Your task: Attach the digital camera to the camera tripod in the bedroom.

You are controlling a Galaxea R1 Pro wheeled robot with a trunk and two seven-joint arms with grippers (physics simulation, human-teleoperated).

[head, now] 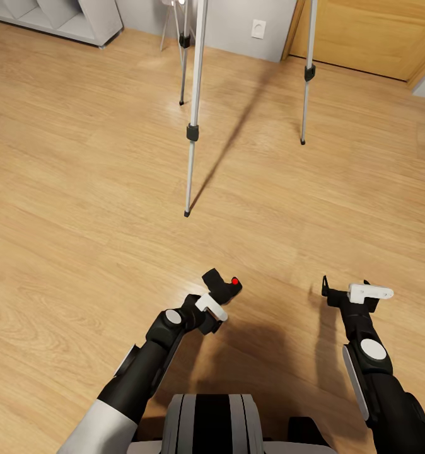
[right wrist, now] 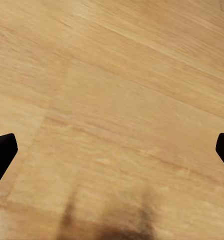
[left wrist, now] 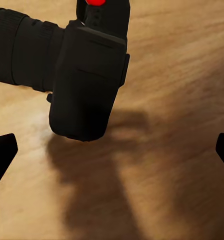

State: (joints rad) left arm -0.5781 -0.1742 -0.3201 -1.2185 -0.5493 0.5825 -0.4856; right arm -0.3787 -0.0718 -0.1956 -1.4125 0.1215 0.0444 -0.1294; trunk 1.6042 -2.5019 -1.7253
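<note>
We face a wood floor [head: 80, 189] with the tripod [head: 192, 132] ahead; our left claw [left wrist: 112, 150], spread apart, hangs over the camera [left wrist: 82, 75]; right claw [right wrist: 112, 150] apart.

Your head view looks steeply down from above the trunk onto the wood floor [head: 80, 208], forward to the camera tripod [head: 192, 132] legs. Your left wrist view sits close over the digital camera [left wrist: 87, 80], which the head view shares. Your right wrist view faces nearby floor.

Both arms stretched forward, low; left claw [head: 220, 301] fingers spread wide; right claw [head: 345, 289] fingers spread wide.
</note>
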